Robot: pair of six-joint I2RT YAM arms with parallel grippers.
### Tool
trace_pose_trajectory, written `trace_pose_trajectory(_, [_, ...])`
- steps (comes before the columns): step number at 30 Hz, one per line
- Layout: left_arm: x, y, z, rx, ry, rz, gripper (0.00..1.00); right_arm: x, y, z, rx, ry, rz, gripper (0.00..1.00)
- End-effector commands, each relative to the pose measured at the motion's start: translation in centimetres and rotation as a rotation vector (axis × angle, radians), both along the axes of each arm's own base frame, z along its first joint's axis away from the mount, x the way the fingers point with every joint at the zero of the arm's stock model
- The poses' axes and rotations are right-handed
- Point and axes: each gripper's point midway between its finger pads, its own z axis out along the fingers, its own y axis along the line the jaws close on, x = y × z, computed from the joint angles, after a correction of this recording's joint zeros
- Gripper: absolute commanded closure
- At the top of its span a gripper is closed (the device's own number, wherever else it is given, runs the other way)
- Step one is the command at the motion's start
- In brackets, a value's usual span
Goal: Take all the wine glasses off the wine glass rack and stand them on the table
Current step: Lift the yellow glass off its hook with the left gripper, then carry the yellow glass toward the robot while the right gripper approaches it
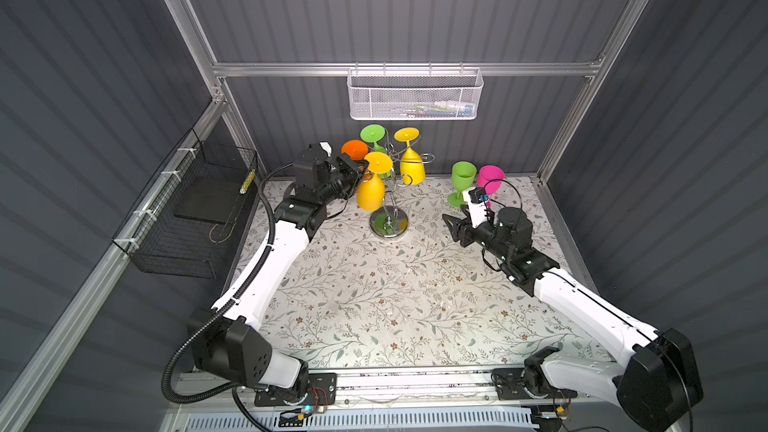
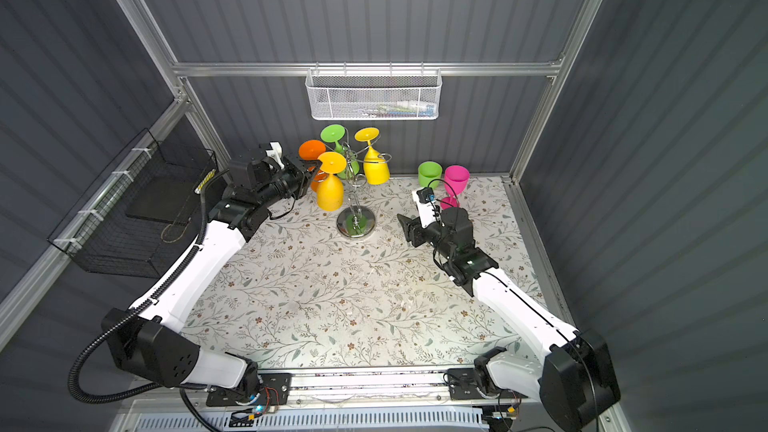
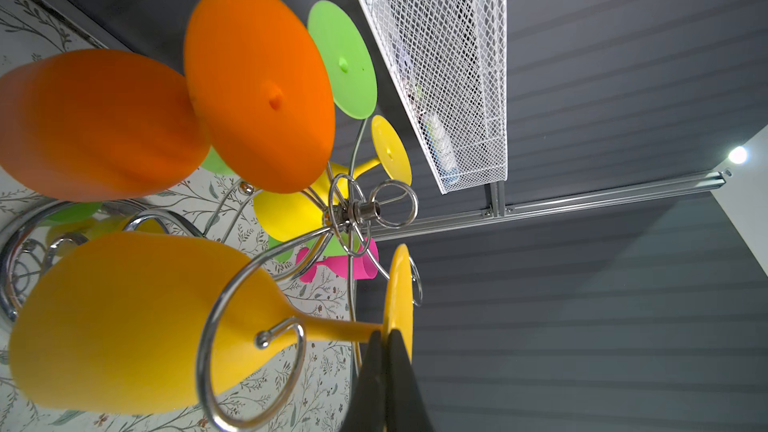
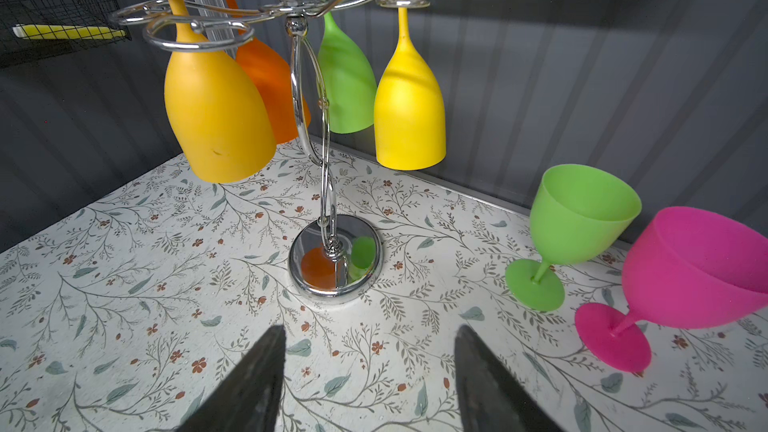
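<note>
**Gripped, but not yet lifted free**

My left claw (image 3: 385,340) is pinched shut on the foot rim of the amber-yellow plastic wine glass (image 1: 371,195), its stem inside a curled arm of the tall chrome wire rack (image 4: 334,259). An orange plastic glass (image 1: 354,149) hangs just beside it. My right claw (image 4: 370,336) gapes empty near the rack's base.
</note>
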Motion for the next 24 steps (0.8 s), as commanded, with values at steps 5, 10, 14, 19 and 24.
trace_pose_trajectory(5, [-1.6, -1.4, 1.6, 0.000, -0.060, -0.065, 1.00, -0.3, 0.4, 1.4, 0.020, -0.035, 0.020, 0.35])
trace_pose_trajectory(10, [-2.9, -0.9, 0.9, 0.007, -0.048, -0.064, 1.00, -0.5, 0.5, 1.6, 0.028, -0.037, 0.021, 0.35])
trace_pose_trajectory(14, [-4.2, -0.7, 0.8, 0.013, -0.050, -0.076, 1.00, -0.7, 0.6, 2.2, 0.044, -0.043, 0.025, 0.34])
trace_pose_trajectory(19, [-6.0, -0.9, -0.2, 0.043, -0.045, -0.110, 1.00, -1.0, 0.8, 2.9, 0.068, -0.040, 0.016, 0.33])
trace_pose_trajectory(24, [-8.3, -0.7, -1.4, 0.095, -0.066, -0.161, 1.00, -1.2, 0.3, 3.7, 0.112, -0.015, -0.016, 0.32])
